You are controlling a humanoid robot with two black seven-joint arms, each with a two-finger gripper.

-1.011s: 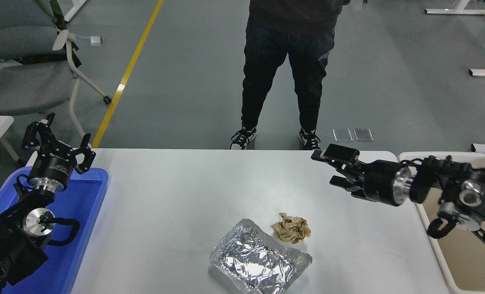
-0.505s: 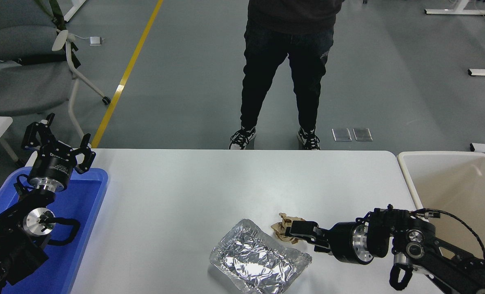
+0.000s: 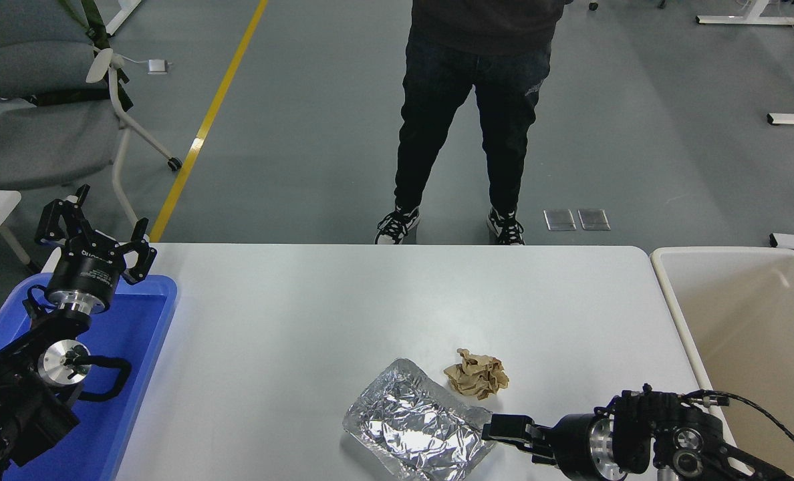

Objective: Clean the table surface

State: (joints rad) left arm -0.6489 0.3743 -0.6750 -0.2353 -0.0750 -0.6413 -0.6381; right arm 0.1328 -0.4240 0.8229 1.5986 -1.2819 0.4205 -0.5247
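The white table surface (image 3: pixel 303 314) carries a crumpled silver foil bag (image 3: pixel 410 434) near its front edge. A ball of crumpled brown paper (image 3: pixel 477 376) lies just behind the foil's right end. My right gripper (image 3: pixel 514 437) comes in low from the lower right and points left. It is open, with its upper finger over the foil bag's right corner. My left gripper (image 3: pixel 93 224) is parked open at the far left, above the far corner of the blue tray (image 3: pixel 136 347).
A beige tub (image 3: pixel 668 294) stands off the table's right end. A person (image 3: pixel 470 100) in dark trousers stands at the far side, close to the table edge. A grey chair (image 3: pixel 36 133) sits at the back left.
My right arm swept down from above the table's far right, passed the brown paper, and now sits lower and nearer at the foil bag's right corner. The left arm has not moved.
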